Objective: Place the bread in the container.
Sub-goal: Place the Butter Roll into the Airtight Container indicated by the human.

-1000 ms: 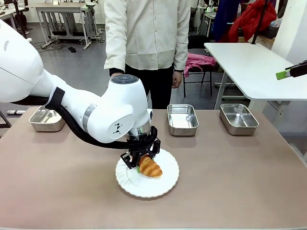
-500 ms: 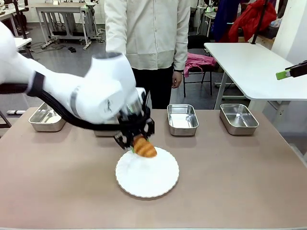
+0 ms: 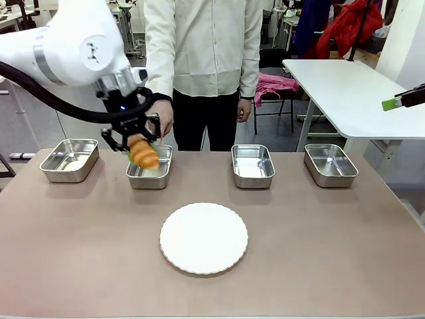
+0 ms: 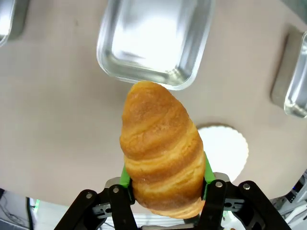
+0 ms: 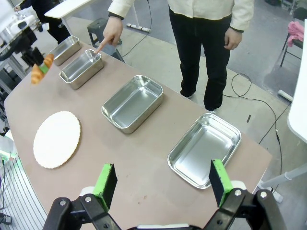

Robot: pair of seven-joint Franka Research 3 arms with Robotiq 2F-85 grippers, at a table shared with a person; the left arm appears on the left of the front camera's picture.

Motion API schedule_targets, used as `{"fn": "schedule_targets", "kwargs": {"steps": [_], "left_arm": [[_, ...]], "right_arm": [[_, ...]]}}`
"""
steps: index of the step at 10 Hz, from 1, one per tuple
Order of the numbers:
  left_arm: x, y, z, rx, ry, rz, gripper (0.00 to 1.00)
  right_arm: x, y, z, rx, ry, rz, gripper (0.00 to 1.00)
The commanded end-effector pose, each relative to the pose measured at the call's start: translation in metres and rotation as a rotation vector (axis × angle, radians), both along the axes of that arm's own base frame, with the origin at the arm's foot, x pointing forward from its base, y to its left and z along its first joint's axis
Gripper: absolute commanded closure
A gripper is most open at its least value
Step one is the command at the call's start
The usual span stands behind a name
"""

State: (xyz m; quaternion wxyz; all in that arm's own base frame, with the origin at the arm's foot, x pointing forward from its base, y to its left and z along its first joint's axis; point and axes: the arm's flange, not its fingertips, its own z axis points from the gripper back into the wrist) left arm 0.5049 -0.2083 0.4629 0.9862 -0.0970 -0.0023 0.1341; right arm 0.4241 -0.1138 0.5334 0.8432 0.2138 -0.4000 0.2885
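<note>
Brown tabletop (image 3: 319, 252) fills the front view, with a person (image 3: 202, 53) in a pale shirt standing at its far edge. I take the round white plate (image 3: 204, 238) at mid-table as my landmark. Beyond the plate, four steel trays sit in a row along the far side. The container (image 3: 149, 174) is the second tray from the left, beyond and to the left of the plate; a steel tray (image 3: 69, 160) lies further left, another tray (image 3: 252, 165) beyond and right of the plate, and the last tray (image 3: 330, 165) further right. My left gripper (image 3: 137, 147) hangs in the air above the container, fingers clenched on the bread (image 3: 143, 153), which points down and clear of the tray floor. The person's hand (image 3: 163, 118) is just behind the gripper.

From the left wrist view, the bread (image 4: 162, 151) is pinched between the green pads (image 4: 125, 175), its tip over the near rim of the container (image 4: 156, 40). The plate (image 4: 225, 146) peeks out behind the bread.

From the right wrist view, my right gripper (image 5: 163, 181) hovers with fingers spread wide, holding nothing. The plate (image 5: 56, 139) lies near the left; beyond it the person's hand (image 5: 108, 36) points a finger at the container (image 5: 81, 68), and the bread (image 5: 40, 72) hangs left of that tray.
</note>
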Motion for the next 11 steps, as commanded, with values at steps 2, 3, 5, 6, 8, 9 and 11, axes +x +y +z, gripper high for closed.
{"fn": "schedule_targets", "kwargs": {"steps": [2, 3, 5, 6, 8, 9, 11], "left_arm": [[0.047, 0.018, -0.012, 0.037, -0.044, -0.121, 0.41], [0.061, 0.017, -0.018, 0.044, -0.055, -0.186, 0.41], [0.061, 0.009, -0.023, 0.027, -0.068, -0.204, 0.41], [0.059, 0.022, -0.024, 0.042, -0.047, -0.167, 0.41], [0.059, 0.022, -0.024, 0.042, -0.047, -0.167, 0.41], [0.063, 0.013, -0.030, 0.040, -0.049, -0.190, 0.41], [0.091, 0.025, -0.042, 0.002, -0.045, -0.357, 0.41]], "right_arm": [[0.001, 0.000, 0.000, 0.023, -0.018, 0.003, 0.00], [0.001, 0.000, 0.000, 0.023, -0.018, 0.003, 0.00], [0.001, 0.000, 0.000, 0.023, -0.018, 0.003, 0.00], [0.001, 0.000, 0.000, 0.023, -0.018, 0.003, 0.00], [0.001, 0.000, 0.000, 0.023, -0.018, 0.003, 0.00], [0.001, 0.000, 0.000, 0.023, -0.018, 0.003, 0.00], [0.001, 0.000, 0.000, 0.023, -0.018, 0.003, 0.00]]}}
